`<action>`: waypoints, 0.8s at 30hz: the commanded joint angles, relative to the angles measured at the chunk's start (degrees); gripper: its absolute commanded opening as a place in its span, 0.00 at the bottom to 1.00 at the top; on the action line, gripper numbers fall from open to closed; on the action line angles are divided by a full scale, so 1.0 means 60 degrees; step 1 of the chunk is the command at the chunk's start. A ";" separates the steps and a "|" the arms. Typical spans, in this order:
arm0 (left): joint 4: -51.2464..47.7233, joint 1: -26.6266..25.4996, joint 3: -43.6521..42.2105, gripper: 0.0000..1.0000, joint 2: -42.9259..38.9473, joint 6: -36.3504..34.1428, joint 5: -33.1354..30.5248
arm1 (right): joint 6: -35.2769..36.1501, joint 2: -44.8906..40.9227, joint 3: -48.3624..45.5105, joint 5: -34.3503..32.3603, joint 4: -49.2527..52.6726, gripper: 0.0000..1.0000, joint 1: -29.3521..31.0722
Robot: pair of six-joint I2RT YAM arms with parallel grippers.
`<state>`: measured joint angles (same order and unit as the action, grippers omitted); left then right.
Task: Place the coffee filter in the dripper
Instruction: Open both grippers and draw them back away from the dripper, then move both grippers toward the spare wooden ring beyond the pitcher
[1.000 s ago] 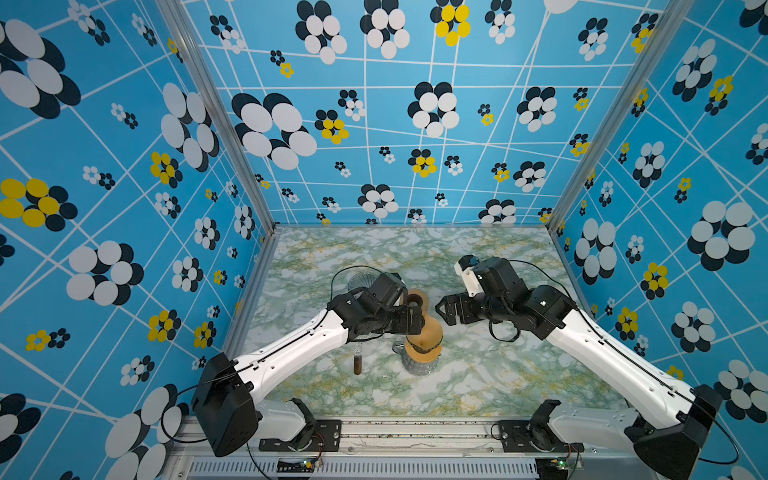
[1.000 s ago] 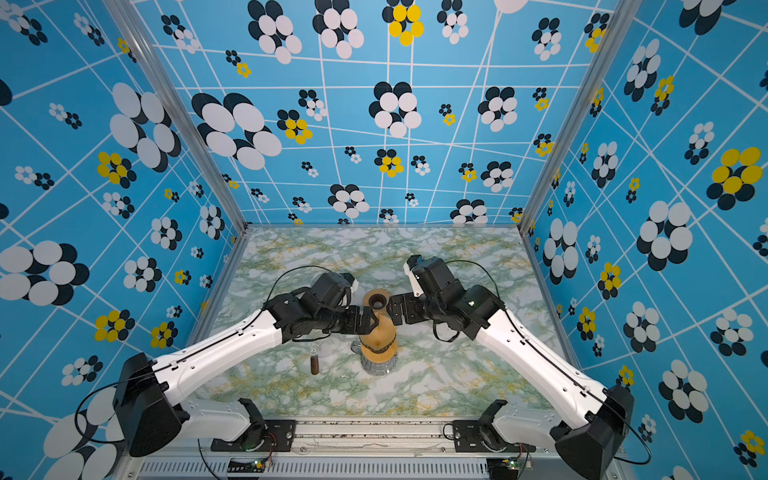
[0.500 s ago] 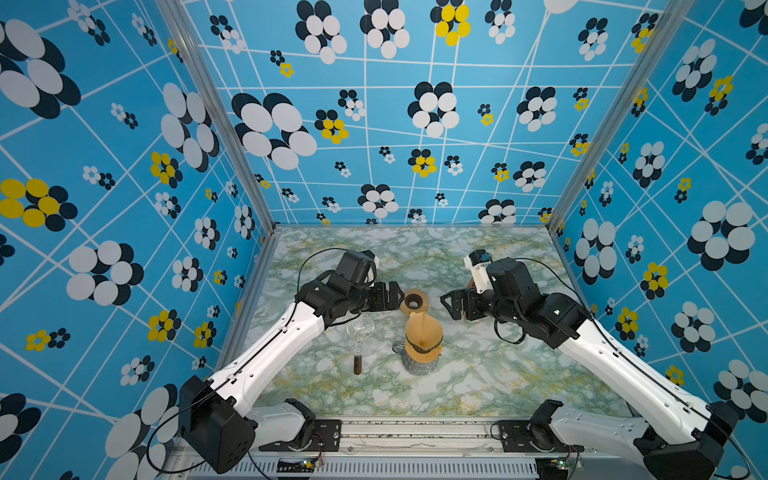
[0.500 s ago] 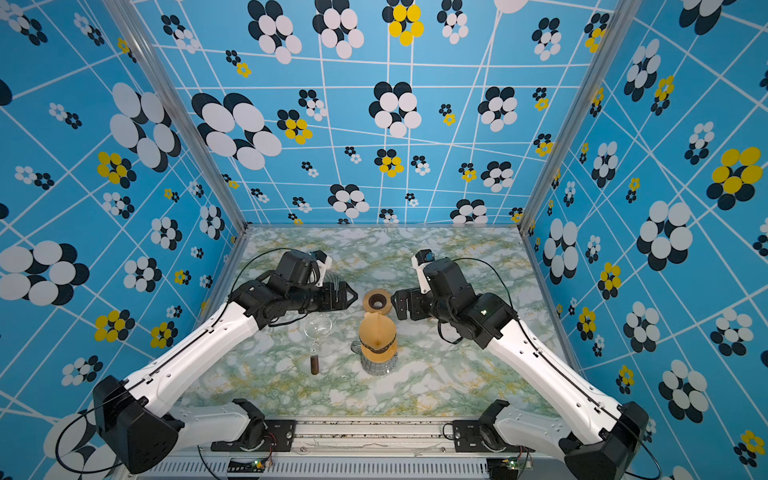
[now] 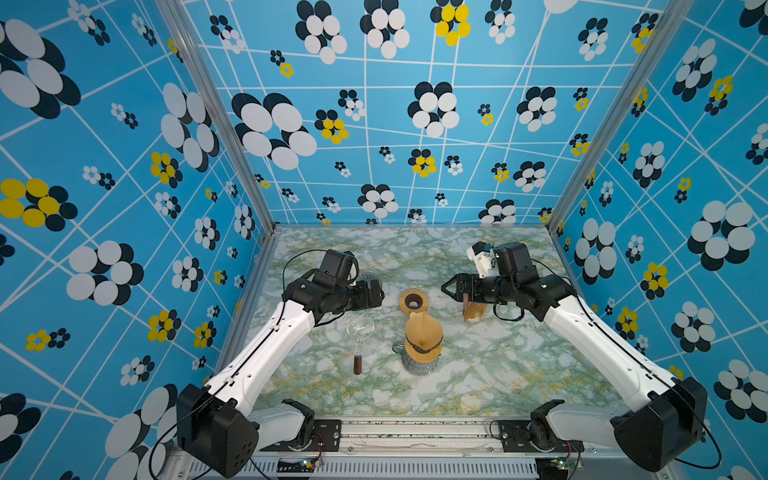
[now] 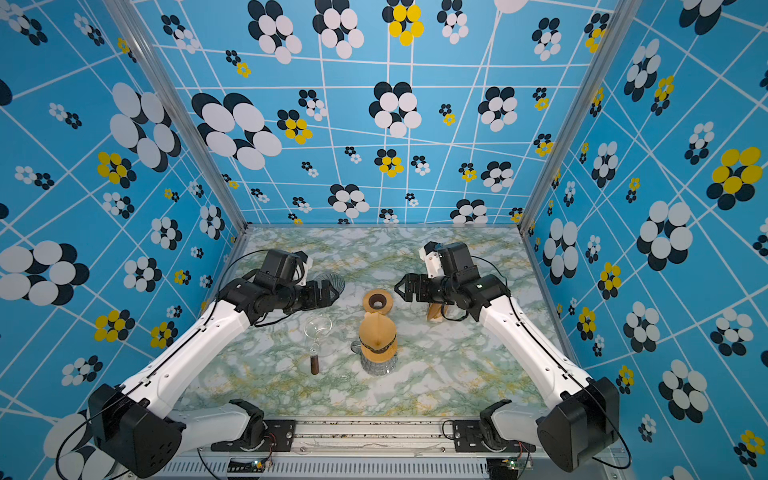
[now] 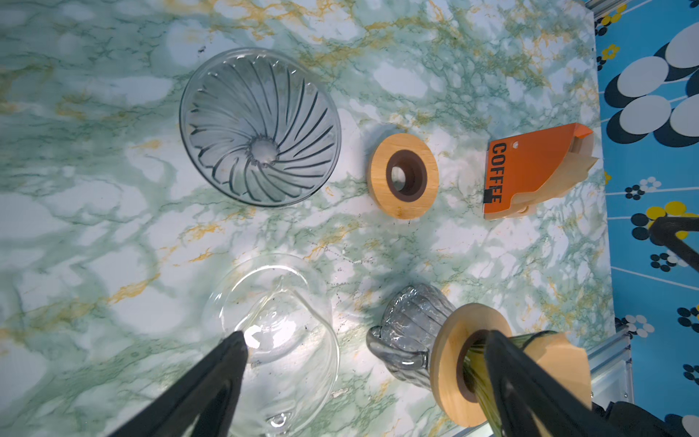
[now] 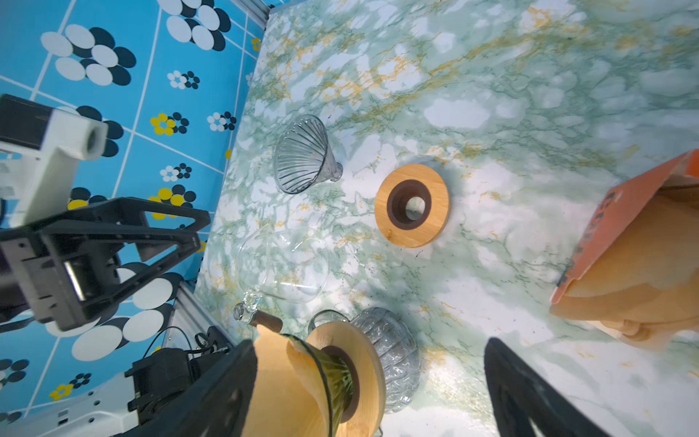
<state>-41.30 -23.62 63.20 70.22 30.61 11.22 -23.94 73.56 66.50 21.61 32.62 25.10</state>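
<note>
Now tan, cone-shaped coffee filter [image 5: 424, 330] lines dripper [image 8: 337, 378]; left tool [image 5: 379, 292], right tool [image 5: 445, 287] gape empty

Bright, sharp; wide-angle edge distortion.

3 blue walls [image 5: 415, 124] enclose the scene, crossed by white lines and dotted with black, white and yellow flower shapes. Silver metal posts [image 5: 222, 120] mark the 2 back corners. The table [image 5: 498, 374] is green-white marble with yellow veins, evenly lit.
</note>
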 commanded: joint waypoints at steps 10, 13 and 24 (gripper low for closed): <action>-0.0703 -0.0810 -0.2228 0.99 -0.2318 0.0343 -0.0312 | 0.0752 0.1405 0.0180 0.1029 0.0514 0.73 0.0004; -0.0136 -0.0810 -0.2355 0.99 -0.2543 -0.0151 -0.0016 | 0.0672 0.2087 0.0424 0.1057 0.0355 0.68 0.0006; 0.1145 -0.0301 0.0369 0.99 0.0664 0.0645 0.1536 | -0.0415 0.4028 0.1578 0.0974 -0.0449 0.62 -0.0049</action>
<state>-38.00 -26.17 61.34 70.37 32.51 16.14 -23.53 96.31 74.30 27.27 31.81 25.08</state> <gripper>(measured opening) 0.990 0.619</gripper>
